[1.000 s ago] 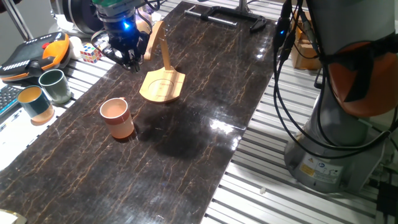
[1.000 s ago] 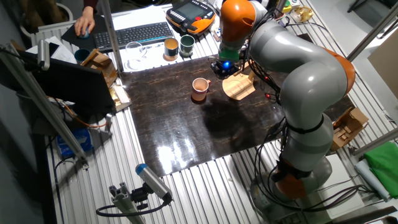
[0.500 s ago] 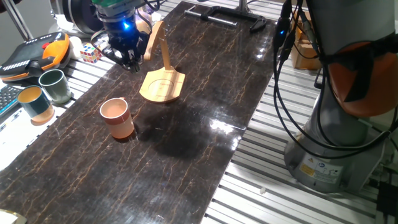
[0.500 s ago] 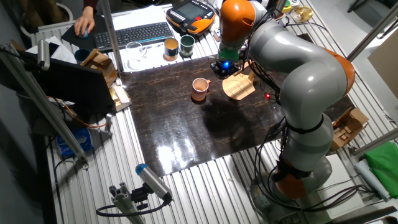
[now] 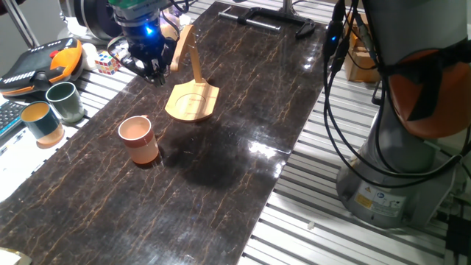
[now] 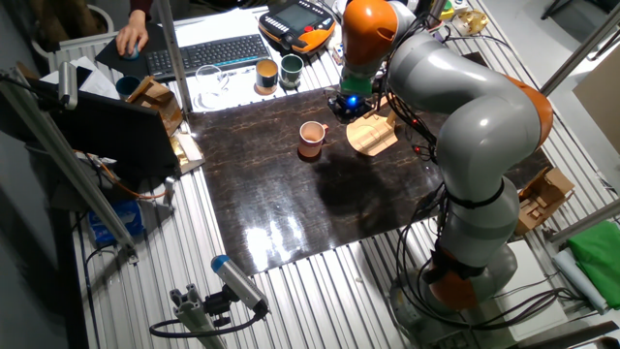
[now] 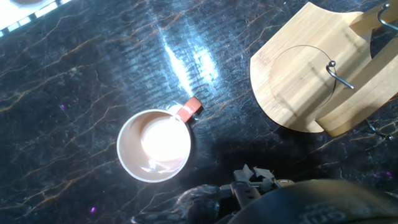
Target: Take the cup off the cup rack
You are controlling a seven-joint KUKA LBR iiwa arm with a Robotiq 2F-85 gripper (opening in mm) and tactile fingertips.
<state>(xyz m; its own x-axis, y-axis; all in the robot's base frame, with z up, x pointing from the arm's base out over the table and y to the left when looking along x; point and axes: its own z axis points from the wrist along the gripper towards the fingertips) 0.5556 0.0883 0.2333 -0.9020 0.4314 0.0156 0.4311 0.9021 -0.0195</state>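
Note:
The salmon-pink cup (image 5: pixel 138 138) stands upright on the dark marble table (image 5: pixel 221 169), left of and apart from the cup rack; it also shows in the other fixed view (image 6: pixel 311 139). In the hand view the cup (image 7: pixel 154 145) shows its pale inside, with its handle pointing towards the rack. The wooden cup rack (image 5: pixel 193 101) stands with its curved arm bare, also in the other fixed view (image 6: pixel 371 136) and the hand view (image 7: pixel 311 81). My gripper (image 5: pixel 151 72) hangs above the table just left of the rack's arm, closed and empty, well away from the cup.
A dark green cup (image 5: pixel 65 101) and a teal cup with tan inside (image 5: pixel 40 121) stand off the table's left edge. A teach pendant (image 5: pixel 40 62) and a puzzle cube (image 5: pixel 107 62) lie behind them. A black metal frame (image 5: pixel 272 18) lies at the far end.

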